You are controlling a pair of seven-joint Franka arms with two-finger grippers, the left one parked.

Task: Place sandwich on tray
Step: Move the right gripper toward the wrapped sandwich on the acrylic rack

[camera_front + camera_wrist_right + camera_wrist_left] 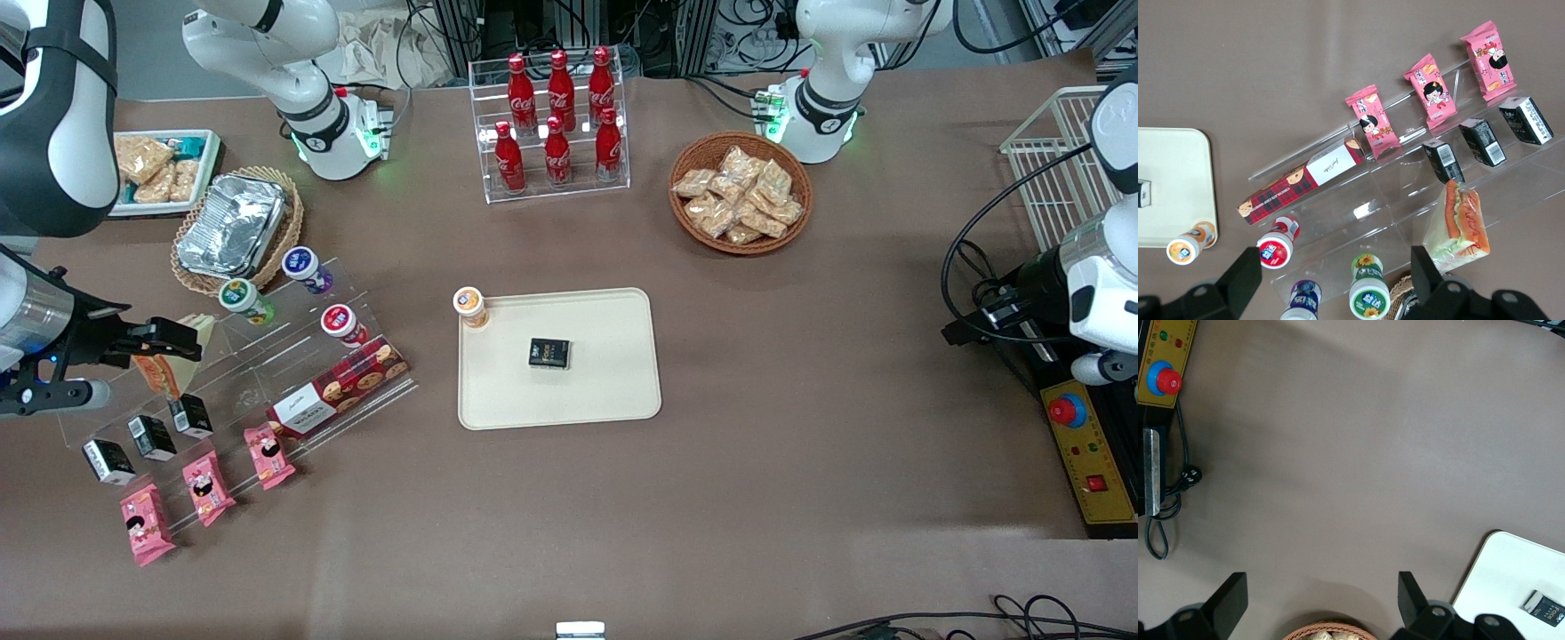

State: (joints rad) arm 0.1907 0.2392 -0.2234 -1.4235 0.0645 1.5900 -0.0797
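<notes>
One sandwich [1457, 227] stood on the upper step of the clear rack [267, 356], beside the three small black boxes [147, 436] one step down and well apart from the tray [613, 391], which lay toward the table's middle. The gripper [182, 342] hovered at the rack's upper end, its jaws spread wide and holding nothing; in the wrist view one finger [1428, 267] sat just beside the sandwich's pale bread corner, the other [1245, 273] out over the red-capped cup [1275, 250]. By my judgement this was the approach step, with the grasp not yet made. The next move would call for shifting the gripper along the rack until the wedge sat between the fingers, descending, then closing gently, since the soft wrapped bread would likely squash or slip. On the tray, a black box [548, 353] and a cup [469, 305] at its corner left bare space nearest the rack for the drop.
</notes>
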